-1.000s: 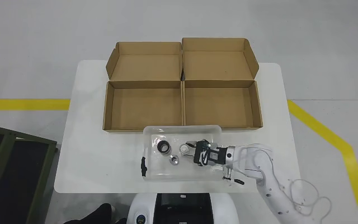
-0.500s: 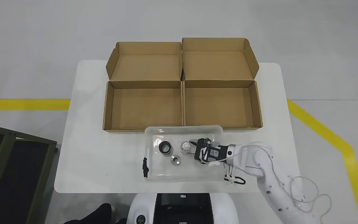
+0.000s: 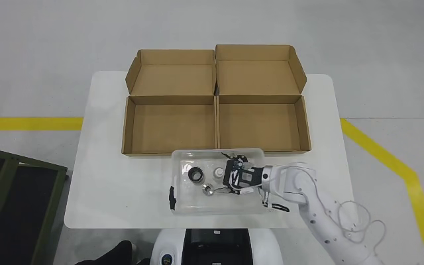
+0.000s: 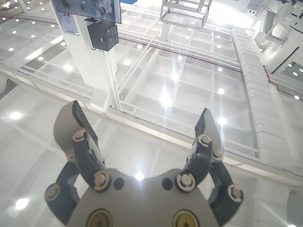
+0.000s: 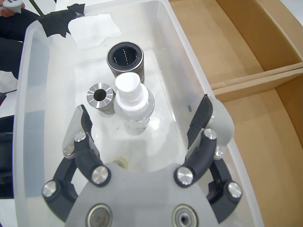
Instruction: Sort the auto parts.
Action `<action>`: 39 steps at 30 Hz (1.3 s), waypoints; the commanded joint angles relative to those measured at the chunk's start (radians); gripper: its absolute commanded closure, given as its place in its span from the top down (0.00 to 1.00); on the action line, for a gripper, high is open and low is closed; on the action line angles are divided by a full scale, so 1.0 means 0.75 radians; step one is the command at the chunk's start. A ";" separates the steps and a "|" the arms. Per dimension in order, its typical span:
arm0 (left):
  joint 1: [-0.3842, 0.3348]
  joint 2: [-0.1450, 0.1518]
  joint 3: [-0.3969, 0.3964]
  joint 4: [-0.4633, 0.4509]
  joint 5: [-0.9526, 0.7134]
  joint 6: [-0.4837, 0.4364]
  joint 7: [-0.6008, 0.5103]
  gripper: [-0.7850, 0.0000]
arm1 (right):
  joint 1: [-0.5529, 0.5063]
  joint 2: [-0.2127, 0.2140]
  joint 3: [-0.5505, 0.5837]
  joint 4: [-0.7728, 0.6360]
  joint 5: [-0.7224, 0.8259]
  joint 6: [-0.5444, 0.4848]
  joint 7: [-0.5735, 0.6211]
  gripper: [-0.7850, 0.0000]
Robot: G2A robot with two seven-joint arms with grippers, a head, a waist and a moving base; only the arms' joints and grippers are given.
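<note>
A clear plastic bin [image 3: 180, 204] sits at the table's front edge. Four things stand in it: a black bearing sleeve [image 5: 125, 60] [image 3: 195, 175], a small ribbed metal collet [image 5: 100, 96] [image 3: 207, 191], a clear bottle with a white cap [image 5: 133, 90] [image 3: 217, 173] and a small part under my right gripper. My right gripper [image 5: 143, 105] [image 3: 230, 179] is open inside the bin, its fingers on either side of the bottle and apart from it. My left gripper [image 4: 140, 107] is open, holds nothing and points up at the ceiling.
Two open cardboard boxes stand side by side behind the bin, the left box [image 3: 170, 127] and the right box [image 3: 263, 126], both bare inside. A white paper scrap [image 5: 94, 30] and black tape [image 5: 59, 22] lie at the bin's left end.
My right gripper has moved a little left over the bin, closing in on the bottle. The bin shifted slightly right early on.
</note>
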 commanded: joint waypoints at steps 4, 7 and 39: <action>0.000 0.000 0.000 0.000 0.000 0.000 0.000 1.00 | 0.016 -0.002 -0.022 0.027 -0.004 0.008 -0.016 0.99; 0.000 0.000 0.000 0.000 0.000 0.000 0.000 1.00 | 0.015 0.000 -0.022 0.033 -0.009 0.008 -0.023 0.88; 0.000 0.000 0.000 0.000 0.000 0.000 0.000 1.00 | 0.010 0.022 0.089 -0.123 0.206 0.047 -0.210 0.00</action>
